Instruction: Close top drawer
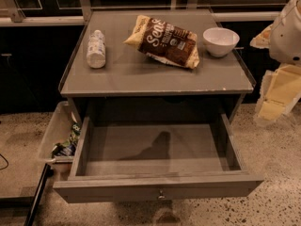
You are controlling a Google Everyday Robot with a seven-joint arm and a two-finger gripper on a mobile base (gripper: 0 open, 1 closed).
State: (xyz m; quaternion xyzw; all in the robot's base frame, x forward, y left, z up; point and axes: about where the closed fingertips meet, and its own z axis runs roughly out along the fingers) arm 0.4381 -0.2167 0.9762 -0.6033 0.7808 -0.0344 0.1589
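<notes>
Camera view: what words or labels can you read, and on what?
"Sen": big white letters on the brown snack bag; the rest and its small print are too blurred.
Label on the bottle: too blurred to read.
The packet in the bin left of the cabinet: unreadable.
The top drawer, open, and the gripper at the right edge: no text.

Count: 1 cabinet [141, 76], 1 top drawer [117, 187], 1 knob [161, 194]. On top: 1 white bottle [96, 49] left, 1 snack bag [162, 41] middle, 1 white bowl [220, 41] right. 1 clear bin [51, 131] on the floor at left. 1 gripper [273, 98] at the right edge.
</notes>
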